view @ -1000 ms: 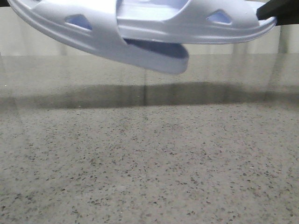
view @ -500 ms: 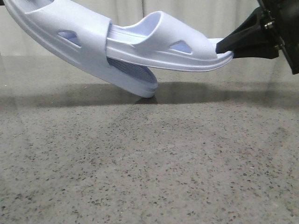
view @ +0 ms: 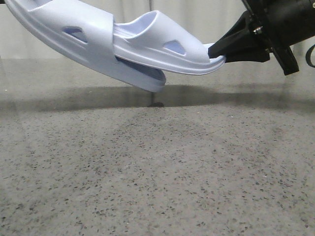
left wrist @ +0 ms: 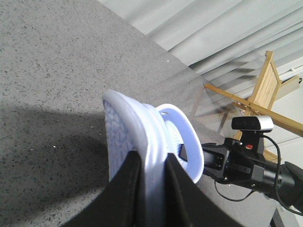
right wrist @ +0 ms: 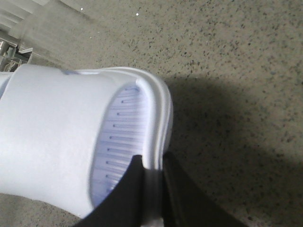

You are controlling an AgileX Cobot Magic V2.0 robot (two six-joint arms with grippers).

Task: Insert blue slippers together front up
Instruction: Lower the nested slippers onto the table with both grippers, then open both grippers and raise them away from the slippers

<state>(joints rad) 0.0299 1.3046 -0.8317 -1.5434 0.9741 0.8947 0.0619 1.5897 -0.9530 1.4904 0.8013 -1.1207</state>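
Two blue slippers hang nested above the speckled grey table (view: 157,177) as both arms of the robot hold them in mid-air. The left-hand slipper (view: 64,37) slopes down from the upper left of the front view, its heel end lowest and just clear of the tabletop, with a small dark shadow beneath it. The right-hand slipper (view: 162,49) comes in from the right, and its heel end is tucked under the wide strap of the other, so the two straps sit side by side with their triangular cut-outs showing. The right gripper (right wrist: 152,189) is clamped on the rim at the toe of its slipper, a black finger pressing on each side of the pale edge. The left gripper (left wrist: 152,189) likewise pinches the edge of its slipper between two black fingers; the patterned sole and ribbed footbed are visible past them. By the look of it, the insertion itself is largely made: one slipper sits well inside the other's strap. How deep it goes cannot be told, since the strap hides the buried end. What seems left is to seat the pair fully, bring them to the wanted front-up pose and set them on the table, which neither slipper touches.
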